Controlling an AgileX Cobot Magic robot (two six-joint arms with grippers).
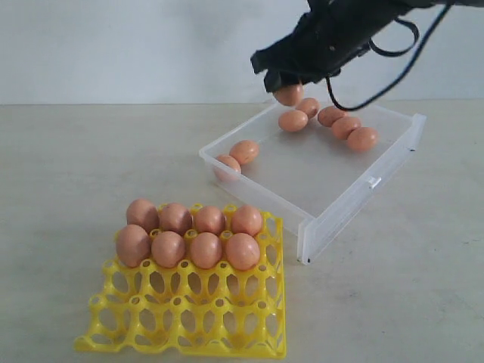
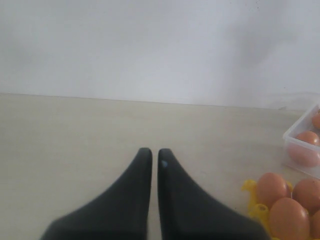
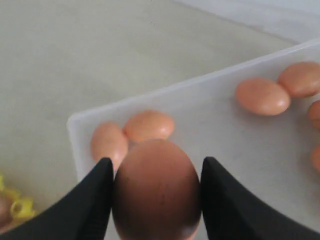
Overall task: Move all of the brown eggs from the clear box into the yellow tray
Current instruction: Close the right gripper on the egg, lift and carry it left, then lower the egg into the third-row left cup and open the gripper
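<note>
My right gripper (image 1: 286, 85) is shut on a brown egg (image 1: 290, 97) and holds it in the air above the far left part of the clear box (image 1: 340, 208). In the right wrist view the egg (image 3: 156, 195) fills the gap between both black fingers (image 3: 95, 195). Two eggs (image 1: 236, 156) lie in the box's near left corner, and several more (image 1: 339, 122) lie along its back. The yellow tray (image 1: 189, 318) sits front left with several eggs (image 1: 187, 233) in its two back rows. My left gripper (image 2: 151, 152) is shut and empty, well above bare table.
The box's small latch tab (image 1: 373, 182) faces front right. The tray's front rows of cups (image 1: 181, 333) are unfilled. In the left wrist view a corner of the box (image 2: 296, 141) and the tray's eggs (image 2: 280, 200) show at one edge. A pale wall stands behind the table.
</note>
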